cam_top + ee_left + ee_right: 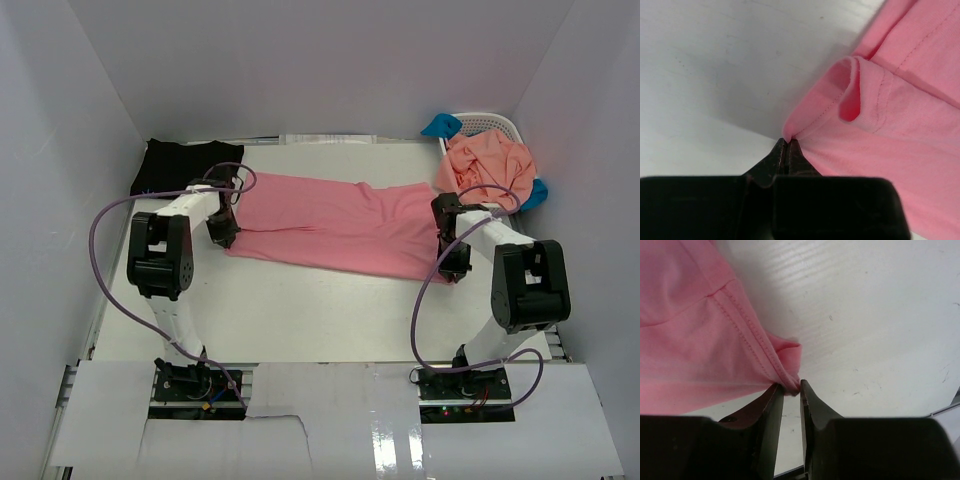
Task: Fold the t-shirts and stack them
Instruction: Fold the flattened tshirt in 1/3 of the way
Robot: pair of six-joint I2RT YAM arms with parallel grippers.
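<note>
**Stock of the task, as you find it**

- Black t-shirt (180, 165): lies as a compact dark block at the far left corner of the table (300, 320). It looks already folded and would serve as the base of the stack.
- Rose-pink t-shirt (330, 225): in hand, lying as a long band across the middle of the table between your two arms. Its fold looks only partly made.
- Salmon-orange t-shirt (488, 160): bunched and unfolded, heaped in the white lattice basket (495, 122) at the far right.
- Bright blue t-shirt (440, 125): shows only as scraps at the basket's edges, not yet touched.
- Judged progress: one of four done, one in work, two to fetch.

**What each view gives you**

- Top external: the whole layout and both arms at the pink band's near corners, but no jaw detail.
- Left wrist: the left gripper (786, 142) is clamped tight on a corner of the pink cloth, beside an open sleeve mouth.
- Right wrist: the right gripper (790, 387) has its jaws a slit apart. The stitched hem corner sits at their tips, and you cannot tell whether it is pinched.
</note>
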